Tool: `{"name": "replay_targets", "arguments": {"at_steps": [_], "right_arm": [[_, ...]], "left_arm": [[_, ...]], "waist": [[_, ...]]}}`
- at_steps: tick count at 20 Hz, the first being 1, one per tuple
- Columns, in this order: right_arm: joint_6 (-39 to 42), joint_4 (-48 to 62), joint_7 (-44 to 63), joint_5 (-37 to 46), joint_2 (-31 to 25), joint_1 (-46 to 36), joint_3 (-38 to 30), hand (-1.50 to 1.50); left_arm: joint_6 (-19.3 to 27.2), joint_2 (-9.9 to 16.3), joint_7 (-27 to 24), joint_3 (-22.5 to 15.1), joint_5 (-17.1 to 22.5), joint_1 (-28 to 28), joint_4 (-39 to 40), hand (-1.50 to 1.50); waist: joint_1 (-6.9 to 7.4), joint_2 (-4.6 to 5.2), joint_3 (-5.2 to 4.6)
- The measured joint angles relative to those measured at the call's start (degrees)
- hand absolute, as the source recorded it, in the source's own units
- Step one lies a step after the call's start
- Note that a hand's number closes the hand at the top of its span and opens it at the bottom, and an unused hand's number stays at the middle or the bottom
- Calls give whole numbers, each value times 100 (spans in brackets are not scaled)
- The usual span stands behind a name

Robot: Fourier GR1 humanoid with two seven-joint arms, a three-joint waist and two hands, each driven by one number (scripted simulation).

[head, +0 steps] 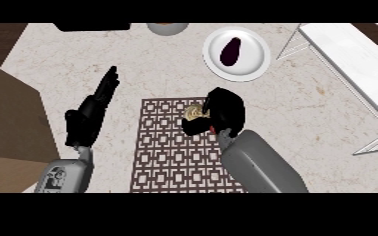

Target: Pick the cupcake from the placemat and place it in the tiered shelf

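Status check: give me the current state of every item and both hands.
Cupcake: on placemat, right robot hand curled round it.
Placemat: flat on counter.
Right robot hand: shut on cupcake.
Left robot hand: open, resting.
Plate: holds a dark item.
Shelf: nothing visible on it.

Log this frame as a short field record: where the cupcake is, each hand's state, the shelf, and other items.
cupcake: small swirl-topped cupcake on brown patterned placemat, right hand closing round it
right hand: black right hand curled on cupcake
left hand: black left hand open, resting left of placemat
shelf: white wire tiered shelf at right
other: white round plate holding dark purple eggplant
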Motion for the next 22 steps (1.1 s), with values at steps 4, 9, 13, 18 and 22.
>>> {"name": "replay_targets", "arguments": {"at_steps": [4,9,13,18,22], "right_arm": [[-554,439,592,325,-292,-449,-1163,150],[-1301,813,817,1118,-551,-1221,-2186,150],[-1631,1216,1003,1978,-639,-1853,-2686,150],[-1781,1728,1304,3052,-779,-2588,-3243,150],[-1734,2127,1461,3914,-876,-3110,-3701,150]], "left_arm": [[15,16,-18,5,-23,8,-7,0],[-20,-33,-59,-88,-45,-3,15,0],[-44,-74,-66,-184,-83,-54,11,0],[-88,-104,-46,-246,-88,-87,55,0],[-67,-107,-50,-254,-124,-119,88,0]], "waist": [[-2,34,-12],[191,63,-19],[351,68,-26],[429,67,-33],[419,49,-36]]}}
